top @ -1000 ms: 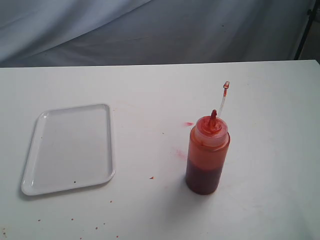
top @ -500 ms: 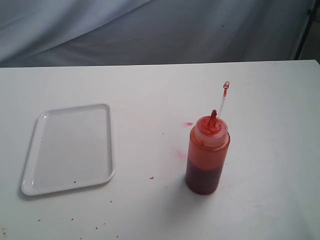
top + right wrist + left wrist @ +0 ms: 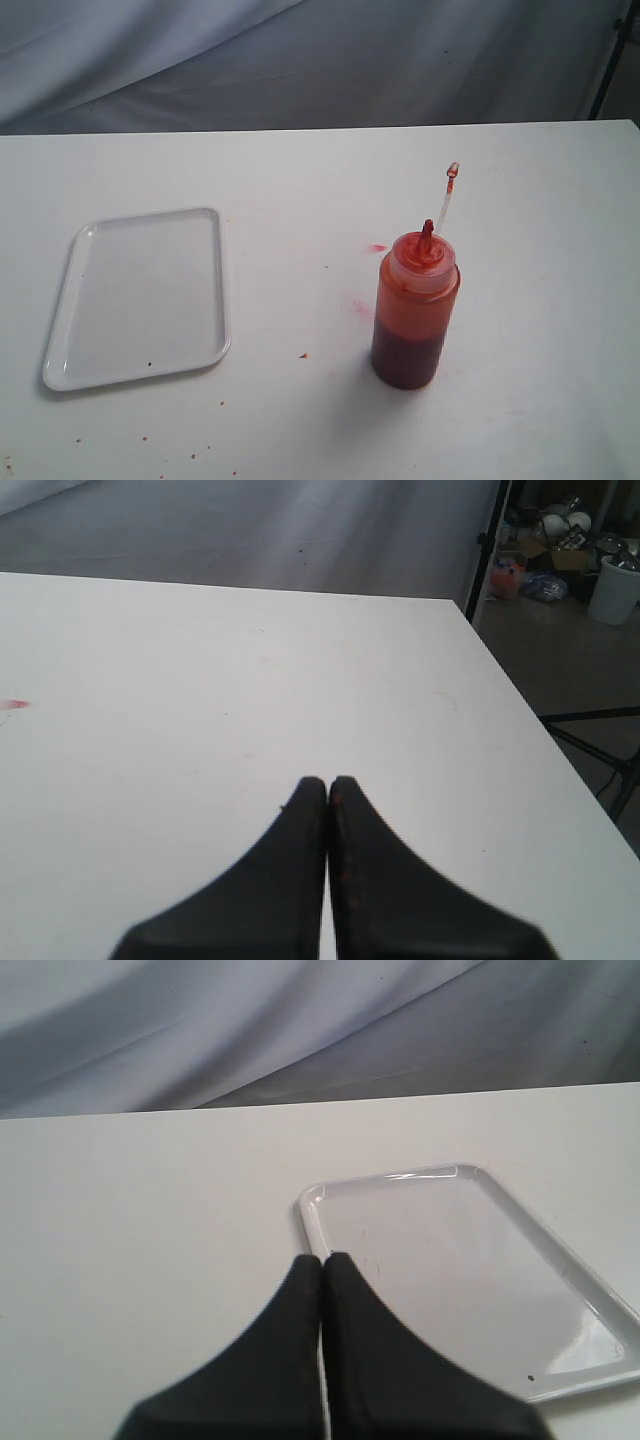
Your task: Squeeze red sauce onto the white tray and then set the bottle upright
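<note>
We recorded the bottle [image 3: 415, 310] upright on the table [image 3: 540, 250], well apart from the white tray [image 3: 140, 300], with the left jaws and the right jaws clenched on nothing, and judged that an unopened approach could topple the uncapped bottle, spilling red sauce [image 3: 405, 362] off-tray.

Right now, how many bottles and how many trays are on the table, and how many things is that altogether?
Squeeze bottle: 1
White tray: 1
Total: 2
</note>
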Tool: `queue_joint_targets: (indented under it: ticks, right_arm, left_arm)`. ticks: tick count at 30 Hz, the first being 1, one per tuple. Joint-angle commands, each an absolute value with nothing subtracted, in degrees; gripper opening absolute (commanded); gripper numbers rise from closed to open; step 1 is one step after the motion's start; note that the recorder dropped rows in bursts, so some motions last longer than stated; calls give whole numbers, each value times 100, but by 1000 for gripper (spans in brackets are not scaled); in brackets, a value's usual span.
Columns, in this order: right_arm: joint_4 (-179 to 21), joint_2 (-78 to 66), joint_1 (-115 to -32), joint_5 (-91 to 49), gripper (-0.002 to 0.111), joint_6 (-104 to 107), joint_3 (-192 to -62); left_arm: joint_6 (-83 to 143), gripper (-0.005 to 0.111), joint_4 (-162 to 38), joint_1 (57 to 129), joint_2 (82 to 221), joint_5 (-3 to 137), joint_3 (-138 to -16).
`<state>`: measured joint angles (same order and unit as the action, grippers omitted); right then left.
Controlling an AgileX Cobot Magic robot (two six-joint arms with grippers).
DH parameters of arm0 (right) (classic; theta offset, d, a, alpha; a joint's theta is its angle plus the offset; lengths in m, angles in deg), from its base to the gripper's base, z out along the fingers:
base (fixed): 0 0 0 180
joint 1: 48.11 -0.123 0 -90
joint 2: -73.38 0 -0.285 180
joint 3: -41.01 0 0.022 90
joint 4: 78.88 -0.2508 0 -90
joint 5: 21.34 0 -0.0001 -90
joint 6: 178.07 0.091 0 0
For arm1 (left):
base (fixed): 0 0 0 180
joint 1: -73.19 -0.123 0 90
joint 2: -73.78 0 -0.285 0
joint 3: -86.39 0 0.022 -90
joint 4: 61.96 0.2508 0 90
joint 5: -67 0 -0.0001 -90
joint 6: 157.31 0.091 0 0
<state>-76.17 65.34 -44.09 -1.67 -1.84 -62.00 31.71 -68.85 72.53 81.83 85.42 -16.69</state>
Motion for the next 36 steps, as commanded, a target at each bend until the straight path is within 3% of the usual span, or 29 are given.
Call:
queue_joint_targets:
  ticks: [1,5,12,20,31,36]
  right_arm:
    - [-7654,6559,-4372,-177,0,-211,-6178]
    - [-7335,6559,-4372,-439,0,-429,-6178]
    - [-10095,6559,-4372,-2624,0,-229,-6178]
    - [-10979,6559,-4482,-1729,0,-33,-6178]
    - [-12768,6559,-6214,-1291,0,-2521,-6894]
    - [-13329,6559,-6620,-1117,0,-3553,-7372]
  left_arm:
    - [3176,0,-6864,7251,8156,8480,-1639]
    - [3176,0,-6864,7251,8156,8480,-1639]
    - [3176,0,-6864,7251,8156,8480,-1639]
    - [3176,0,-6864,7251,8156,8480,-1639]
    - [3176,0,-6864,7251,8156,8480,-1639]
    - [3176,0,-6864,7251,8156,8480,-1639]
